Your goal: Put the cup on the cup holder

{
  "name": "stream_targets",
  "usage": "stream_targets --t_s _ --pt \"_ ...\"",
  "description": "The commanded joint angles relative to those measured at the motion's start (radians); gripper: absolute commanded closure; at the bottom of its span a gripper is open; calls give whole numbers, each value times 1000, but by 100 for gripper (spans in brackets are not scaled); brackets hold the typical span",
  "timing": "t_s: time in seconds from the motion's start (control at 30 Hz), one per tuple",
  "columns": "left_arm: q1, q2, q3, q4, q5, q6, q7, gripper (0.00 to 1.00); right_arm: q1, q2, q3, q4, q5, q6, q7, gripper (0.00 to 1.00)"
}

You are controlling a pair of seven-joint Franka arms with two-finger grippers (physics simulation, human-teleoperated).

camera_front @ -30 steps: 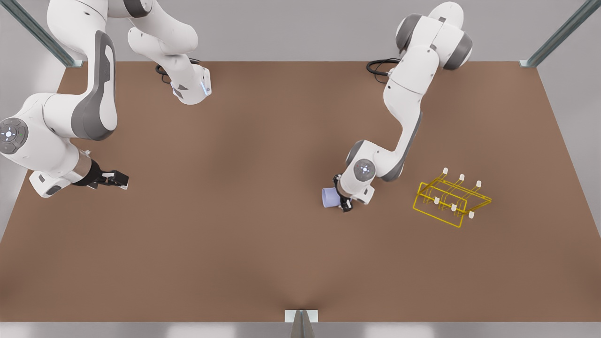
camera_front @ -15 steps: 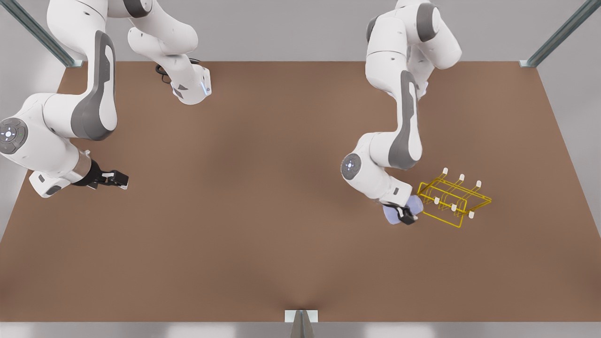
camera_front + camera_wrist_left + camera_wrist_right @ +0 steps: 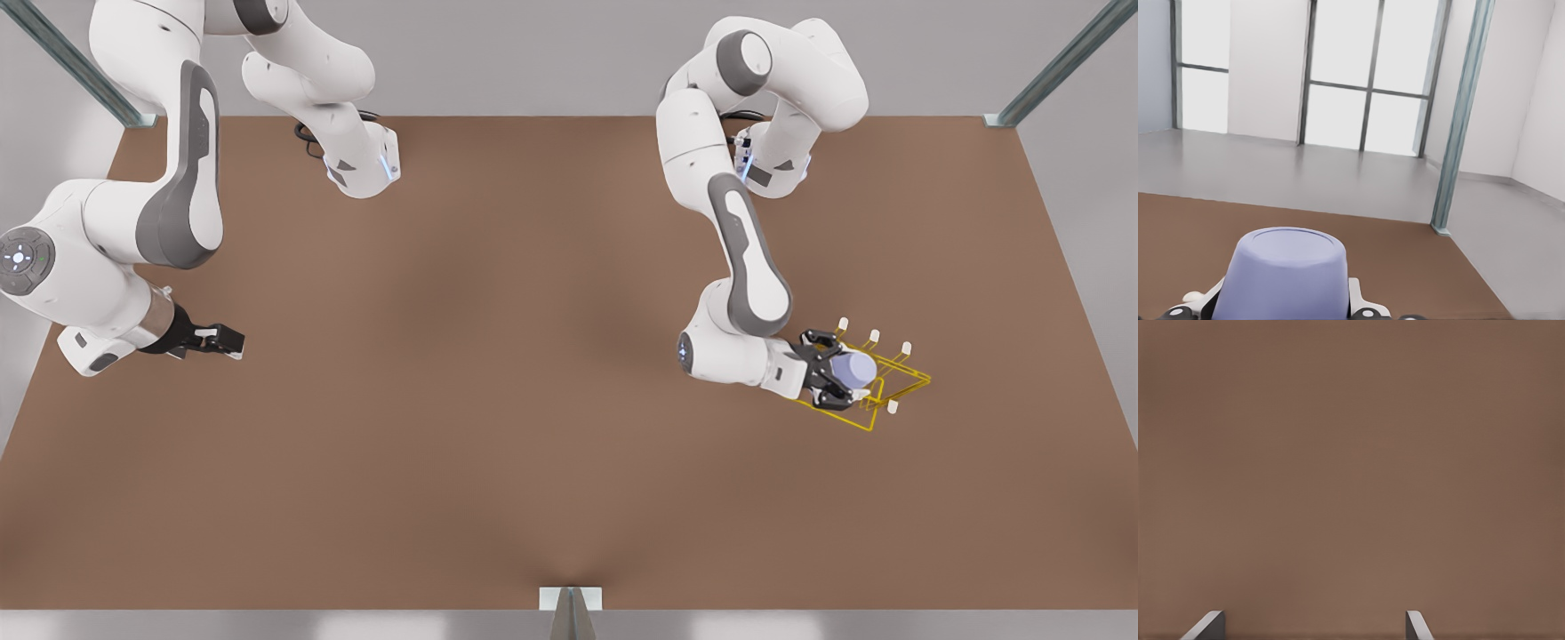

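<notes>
Lavender cup [image 3: 855, 366] is upside down, gripped by the left pincer [image 3: 836, 378] directly over the yellow cup holder [image 3: 902, 384]. Far from the cup holder, the right pincer [image 3: 233, 341] waits above the brown bench [image 3: 498, 400], fingers [image 3: 1418, 625] spread apart.

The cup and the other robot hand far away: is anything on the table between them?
No. In the front view, only bare brown table lies between the cup and the waiting right gripper.
</notes>
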Motion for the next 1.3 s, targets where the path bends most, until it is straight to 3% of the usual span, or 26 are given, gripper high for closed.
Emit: stream_targets --t_s 0.0,0.33,0.8,0.9,0.93,0.97,1.17,1.2,1.23,1.27 --pt "3 0 -1 -3 18 70 144 31 0 -1 0 0 1 0 -2 0" --pt "44 32 5 -49 29 113 137 31 -1 -1 0 0 1 0 -2 0" --pt "-23 38 -4 -107 7 129 130 30 -1 4 0 8 2 0 -2 0" --pt "-23 43 -5 -107 7 129 131 21 -1 2 0 8 2 0 -2 0" --pt "-23 44 -5 -108 7 129 131 7 -1 2 0 8 2 0 -2 0" --pt "-23 50 -7 -108 7 129 133 0 -1 2 0 8 4 0 -2 0" --pt "-51 40 2 -107 9 109 150 0 -3 5 0 8 4 0 -2 0" --pt "-68 -5 7 -104 10 66 168 0 -1 4 0 8 4 0 0 0" --pt "-80 -164 -8 -32 7 -87 281 0 -4 4 0 8 4 0 -2 0" --pt "-82 -410 -56 69 -30 -324 692 0 -6 5 0 8 5 0 -3 0"
